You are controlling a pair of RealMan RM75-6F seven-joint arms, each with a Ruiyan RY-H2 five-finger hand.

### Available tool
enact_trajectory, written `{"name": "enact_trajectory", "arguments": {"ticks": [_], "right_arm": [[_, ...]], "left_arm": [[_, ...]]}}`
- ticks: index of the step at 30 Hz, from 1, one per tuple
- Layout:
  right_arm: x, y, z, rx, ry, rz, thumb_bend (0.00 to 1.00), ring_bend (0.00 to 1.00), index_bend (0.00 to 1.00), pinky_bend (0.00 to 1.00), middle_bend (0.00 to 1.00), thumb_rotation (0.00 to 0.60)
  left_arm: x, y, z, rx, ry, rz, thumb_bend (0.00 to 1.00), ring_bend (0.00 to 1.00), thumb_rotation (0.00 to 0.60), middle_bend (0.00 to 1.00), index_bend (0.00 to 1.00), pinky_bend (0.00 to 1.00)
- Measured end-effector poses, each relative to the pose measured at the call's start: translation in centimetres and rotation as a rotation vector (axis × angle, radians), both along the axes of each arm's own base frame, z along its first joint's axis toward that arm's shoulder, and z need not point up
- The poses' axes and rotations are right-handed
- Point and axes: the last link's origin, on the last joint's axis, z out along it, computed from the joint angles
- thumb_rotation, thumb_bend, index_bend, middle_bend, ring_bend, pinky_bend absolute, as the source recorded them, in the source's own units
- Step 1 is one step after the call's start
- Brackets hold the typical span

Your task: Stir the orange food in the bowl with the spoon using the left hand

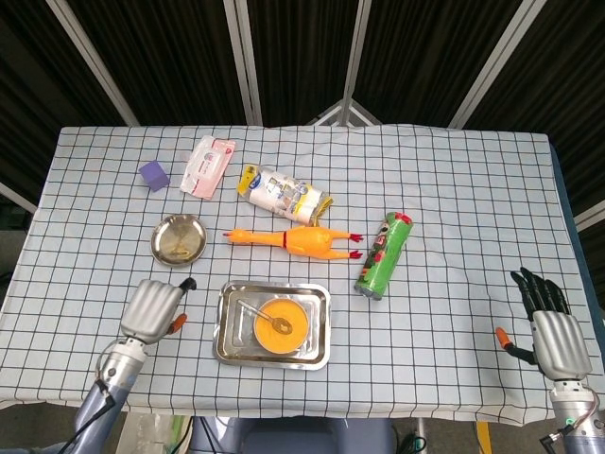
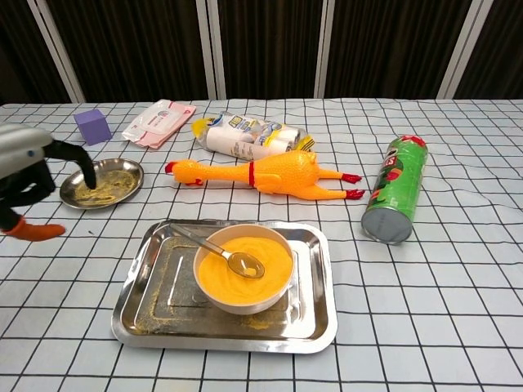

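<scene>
A white bowl [image 2: 243, 282] of orange food [image 1: 281, 323] stands in a steel tray [image 2: 147, 286] at the front middle of the table. A metal spoon [image 2: 216, 249] lies in the bowl, its handle pointing left over the rim and its tip in the food. My left hand [image 1: 156, 307] hovers just left of the tray and holds nothing; in the chest view the left hand [image 2: 29, 184] shows its fingers bent downward and apart from the thumb. My right hand [image 1: 548, 326] rests far off at the table's right front, fingers spread and empty.
Behind the tray lie a rubber chicken [image 2: 261, 173], a small steel dish [image 2: 102, 181], a green chip can [image 2: 394, 200] on its side, a snack bag [image 2: 245, 137], a pink wipes pack [image 2: 159, 122] and a purple cube [image 2: 91, 125].
</scene>
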Motion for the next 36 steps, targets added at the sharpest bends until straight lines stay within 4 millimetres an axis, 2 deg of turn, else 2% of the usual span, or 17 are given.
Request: {"name": "enact_trajectory", "arguments": {"ticks": [7,13,25,36], "right_arm": [[0.0,-0.1,0.0,0.002,-0.01,-0.003,0.37,0.0,0.0,0.0,0.0,0.6],[-0.1,-0.2,0.1,0.001,-0.02,-0.008,0.37,0.0,0.0,0.0,0.0,0.6],[-0.2,-0.1,0.1,0.001,-0.029,-0.019,0.37,0.0,0.0,0.0,0.0,0.6],[-0.2,-0.1,0.1,0.001,-0.034,-0.021,0.37,0.0,0.0,0.0,0.0,0.6]], "left_arm": [[4.8,1.6,-3.0,-0.069,0.02,-0.031,0.43,0.91,0.6,0.98,0.46,0.91],[7.6,1.6,-5.4,-0.088,0.065,-0.087,0.43,0.91,0.6,0.98,0.45,0.91],[8.4,1.6,-8.5,-0.079,0.116,-0.098,0.43,0.92,0.6,0.98,0.48,0.91],[8.5,1.6,-9.3,-0.06,0.106,-0.108,0.43,0.92,0.6,0.98,0.49,0.91]]}}
